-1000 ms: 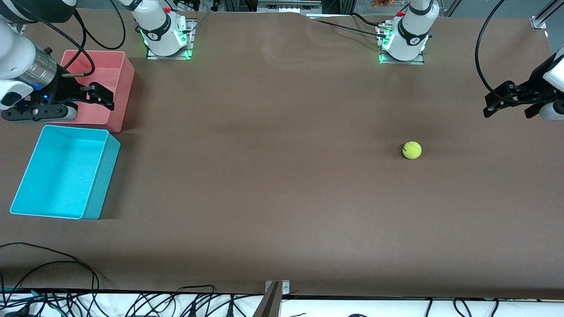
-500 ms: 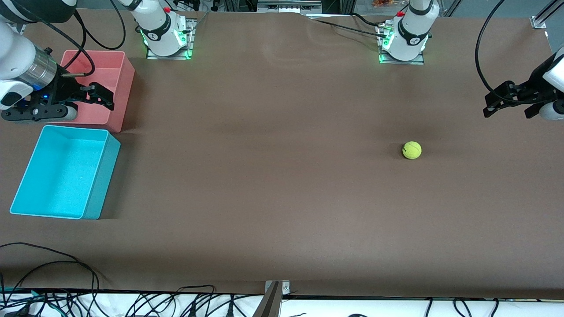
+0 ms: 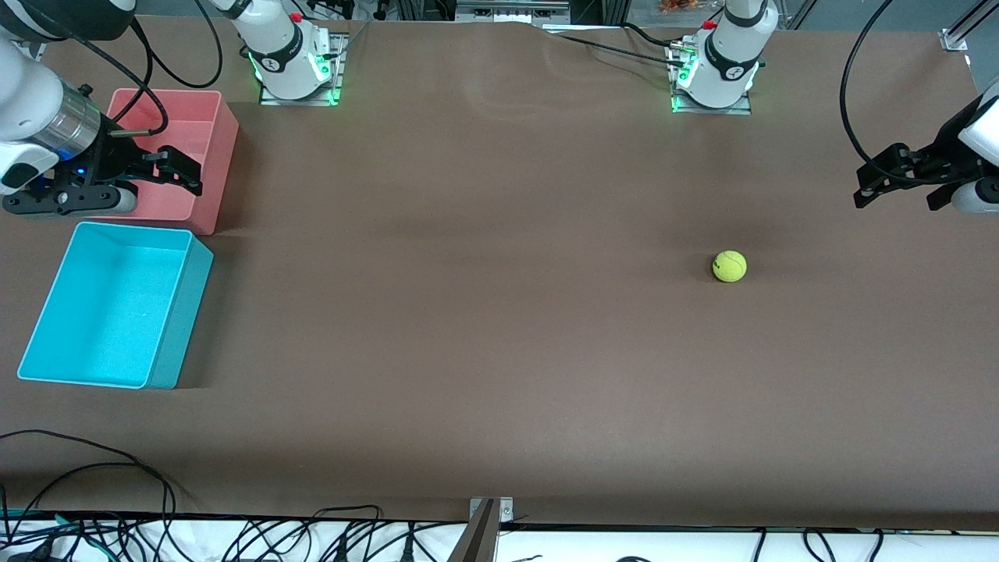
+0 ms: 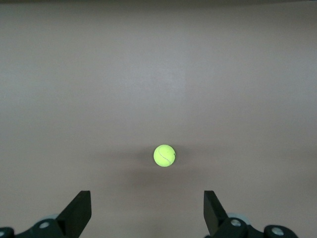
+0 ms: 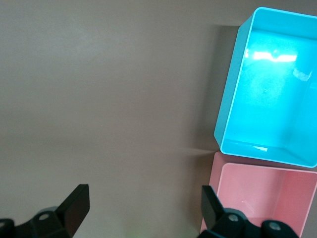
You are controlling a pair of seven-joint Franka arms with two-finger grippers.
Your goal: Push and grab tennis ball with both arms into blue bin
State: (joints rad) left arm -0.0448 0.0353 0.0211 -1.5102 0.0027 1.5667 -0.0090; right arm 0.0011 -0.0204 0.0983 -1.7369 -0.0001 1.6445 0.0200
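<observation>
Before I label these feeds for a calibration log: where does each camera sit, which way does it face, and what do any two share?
Front view: high across the table, facing both bases; shows tennis ball, blue bin, pink bin, left gripper and right gripper.
Left wrist view: on the left arm, looking down at the tennis ball; its open fingers show.
Right wrist view: on the right arm, looking down on both bins; open fingers show.
Front and left wrist views share the ball.

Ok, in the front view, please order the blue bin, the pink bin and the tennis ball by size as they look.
1. blue bin, largest
2. pink bin, somewhat smaller, though the right gripper covers part of it
3. tennis ball, by far the smallest
</observation>
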